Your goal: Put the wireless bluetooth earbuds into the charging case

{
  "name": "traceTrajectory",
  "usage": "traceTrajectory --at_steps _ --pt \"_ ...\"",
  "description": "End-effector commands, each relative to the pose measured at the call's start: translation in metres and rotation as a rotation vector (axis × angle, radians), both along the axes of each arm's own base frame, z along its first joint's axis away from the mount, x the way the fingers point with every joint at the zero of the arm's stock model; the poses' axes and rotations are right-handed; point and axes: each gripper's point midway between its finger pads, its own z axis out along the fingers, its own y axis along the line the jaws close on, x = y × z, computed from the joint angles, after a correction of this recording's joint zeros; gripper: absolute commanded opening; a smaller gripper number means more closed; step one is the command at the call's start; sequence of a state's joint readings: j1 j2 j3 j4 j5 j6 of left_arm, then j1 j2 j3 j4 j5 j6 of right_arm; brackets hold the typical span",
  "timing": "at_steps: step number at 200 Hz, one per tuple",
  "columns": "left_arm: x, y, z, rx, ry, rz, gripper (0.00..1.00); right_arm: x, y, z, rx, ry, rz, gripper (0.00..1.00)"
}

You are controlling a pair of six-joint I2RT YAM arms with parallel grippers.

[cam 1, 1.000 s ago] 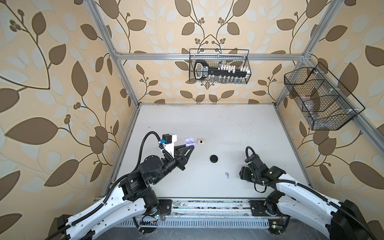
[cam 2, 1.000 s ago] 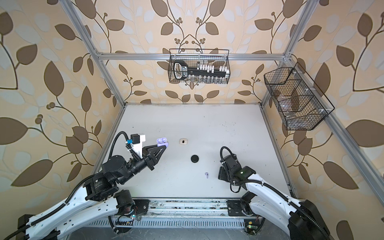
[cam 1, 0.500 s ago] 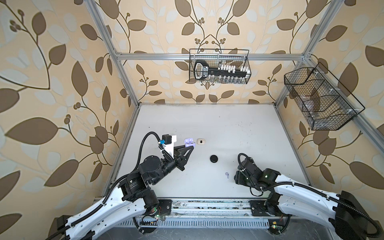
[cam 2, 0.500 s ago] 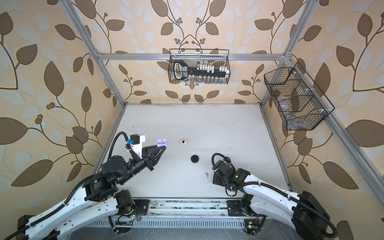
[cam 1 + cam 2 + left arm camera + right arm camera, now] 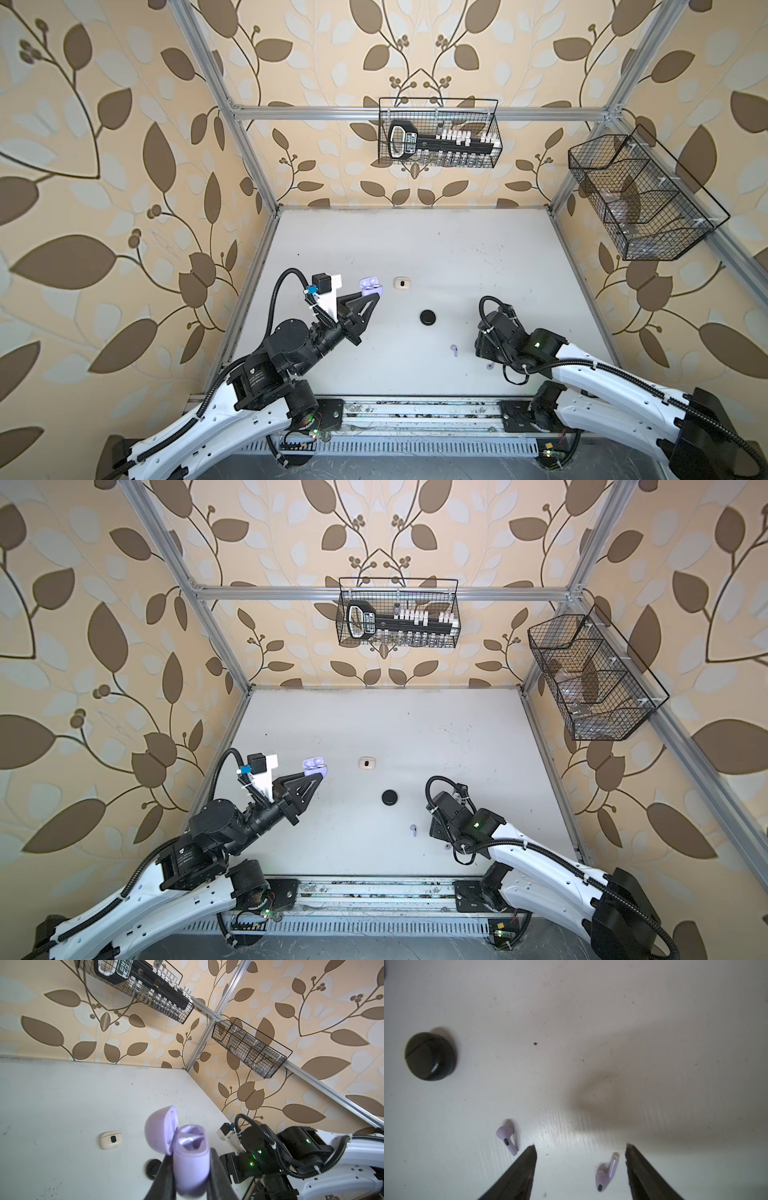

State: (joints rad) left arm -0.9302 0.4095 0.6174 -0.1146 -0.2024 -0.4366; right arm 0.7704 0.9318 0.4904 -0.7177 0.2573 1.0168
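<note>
Bearings: clock hours as read in a top view, twelve toward the back wall.
Left gripper: jaws closed hard on the lower body of the lavender plastic charging case, with one black finger on each flank.
Held case: its hinged lid is swung back and open, and its sockets face up out of the grip. It sits near the cream case, at about nine o'clock from it.
Right gripper: pointed down at the white tabletop, jaws standing well apart with nothing in their hold.
First lavender stemmed earbud: lies flat on the tabletop between the right gripper's fingers, just beside one of them and apart from the other.
Second lavender stemmed earbud: lies flat on the tabletop just outside the far finger, at about ten o'clock from the first.
Round black closed case: stands mid-table, at eleven o'clock from the second earbud and apart from it.
Cream oval closed case: has a dark mark on its lid and lies at eleven o'clock from the black case.
Black wire basket: hangs on the back wall at twelve and holds a black tool and a row of small white pieces.
Second black wire basket: hangs on the side wall at about two o'clock. Its contents are too faint to tell.
</note>
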Motion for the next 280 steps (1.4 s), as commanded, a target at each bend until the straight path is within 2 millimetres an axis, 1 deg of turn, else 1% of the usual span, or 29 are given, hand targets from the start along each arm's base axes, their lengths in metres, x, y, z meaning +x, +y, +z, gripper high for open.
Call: traceTrajectory --at_steps 1,17,28,40,46,61,82,102,152,190,222,262,280 --pt "0.005 0.011 -0.002 0.018 -0.022 0.069 0.0 -0.016 -0.01 -0.006 -0.031 0.047 0.0 0.68" --pt "0.007 0.009 -0.004 0.032 -0.033 0.07 0.0 -0.016 -0.007 -0.002 -0.011 0.036 0.012 0.59" --pt "0.008 0.007 -0.006 0.044 -0.039 0.065 0.0 -0.018 -0.007 0.0 -0.015 0.046 0.026 0.47" --pt "0.01 0.004 -0.008 0.062 -0.04 0.063 0.0 -0.023 -0.01 -0.001 -0.035 0.078 0.043 0.27" --pt "0.01 0.002 -0.01 0.072 -0.04 0.061 0.0 -0.027 -0.012 -0.002 -0.047 0.096 0.048 0.21" --pt "0.011 -0.003 -0.011 0.089 -0.045 0.048 0.0 -0.034 -0.012 -0.004 -0.064 0.12 0.064 0.13" --pt "0.011 -0.007 -0.011 0.098 -0.05 0.031 0.0 -0.045 -0.014 -0.012 -0.073 0.155 0.077 0.09" --pt "0.013 -0.009 -0.014 0.109 -0.046 0.032 0.0 -0.049 -0.014 -0.015 -0.079 0.173 0.093 0.08" --pt "0.014 -0.014 -0.021 0.132 -0.043 0.022 0.0 -0.049 -0.007 -0.028 -0.094 0.205 0.136 0.08" --pt "0.014 -0.011 -0.021 0.127 -0.046 0.029 0.0 -0.042 0.004 -0.034 -0.095 0.203 0.165 0.07" --pt "0.013 -0.009 -0.021 0.122 -0.049 0.028 0.0 -0.035 0.006 -0.039 -0.114 0.2 0.172 0.07" --pt "0.01 -0.006 -0.021 0.111 -0.054 0.032 0.0 -0.017 0.011 -0.04 -0.106 0.163 0.164 0.07" --pt "0.01 -0.004 -0.021 0.108 -0.056 0.038 0.0 -0.008 0.016 -0.036 -0.09 0.135 0.163 0.1"
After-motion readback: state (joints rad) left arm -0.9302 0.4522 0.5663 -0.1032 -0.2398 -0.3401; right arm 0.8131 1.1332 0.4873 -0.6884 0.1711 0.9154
